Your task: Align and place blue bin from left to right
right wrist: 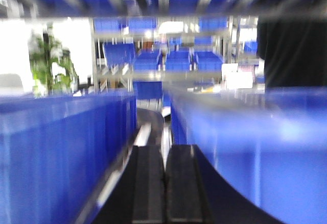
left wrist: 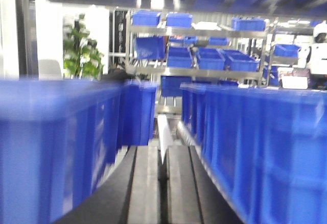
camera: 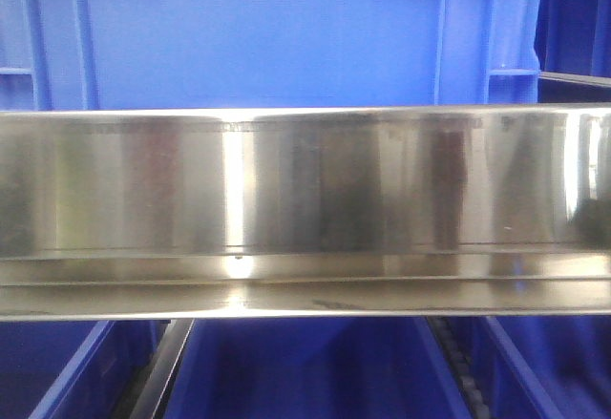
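One blue bin (camera: 258, 32), one steel rail (camera: 305, 190), three lower bins (camera: 305, 371)

Front view, 12 o'clock: blue bin (camera: 258, 32), moulded plastic, wall smooth with a soft satin sheen. Across the middle: shelf rail (camera: 305, 199), polished bare metal, mirror-bright, streaked reflections, a few smudges. 6 o'clock: lower bins (camera: 296, 371), same blue plastic, duller in shade.

Left wrist view, 6 o'clock: left gripper (left wrist: 163, 183), smooth matt black. 3 o'clock: side bins (left wrist: 265, 142), blue plastic, light gloss, blurred. 12 o'clock: far racking (left wrist: 196, 30), grey metal.

Right wrist view, 6 o'clock: right gripper (right wrist: 164, 183), matt black likewise.
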Motion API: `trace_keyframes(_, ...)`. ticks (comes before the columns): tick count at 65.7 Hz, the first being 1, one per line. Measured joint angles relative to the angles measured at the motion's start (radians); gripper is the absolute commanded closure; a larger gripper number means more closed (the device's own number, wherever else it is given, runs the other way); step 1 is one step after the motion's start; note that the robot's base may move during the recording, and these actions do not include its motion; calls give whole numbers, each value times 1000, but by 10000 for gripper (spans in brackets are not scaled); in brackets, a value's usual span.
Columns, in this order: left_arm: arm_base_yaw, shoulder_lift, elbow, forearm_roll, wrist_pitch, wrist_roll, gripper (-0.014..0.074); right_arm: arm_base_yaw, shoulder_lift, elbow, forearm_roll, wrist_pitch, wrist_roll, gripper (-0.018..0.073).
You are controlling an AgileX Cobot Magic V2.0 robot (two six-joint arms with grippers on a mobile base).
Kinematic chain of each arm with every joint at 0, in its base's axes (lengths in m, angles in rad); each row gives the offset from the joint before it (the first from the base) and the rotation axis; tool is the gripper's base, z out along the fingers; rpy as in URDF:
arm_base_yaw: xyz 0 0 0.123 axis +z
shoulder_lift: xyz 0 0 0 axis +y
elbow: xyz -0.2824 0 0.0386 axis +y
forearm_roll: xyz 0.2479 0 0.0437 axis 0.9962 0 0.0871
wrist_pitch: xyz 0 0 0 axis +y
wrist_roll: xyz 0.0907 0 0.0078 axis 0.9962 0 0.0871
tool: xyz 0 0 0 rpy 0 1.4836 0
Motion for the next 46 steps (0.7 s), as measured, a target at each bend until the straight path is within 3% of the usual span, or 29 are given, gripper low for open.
trace_keyframes(6,0,36,-116,6,88,0,396,0,63,-102,0,35,2,614)
trace_keyframes(11,0,91,-211,8,154,0,273,0,129,-178,2,54,2,515)
trace_keyframes(22,0,239,-367,13,224,0,184,0,256,-286,8,66,2,111)
trace_keyframes(27,0,314,-418,15,235,0,141,2,308,-312,13,68,2,-20)
trace_keyframes(37,-39,434,-483,19,243,2,1,37,392,-331,21,70,-25,0)
trace_keyframes(46,-169,524,-522,23,241,2,-13,84,455,-336,21,49,-50,0)
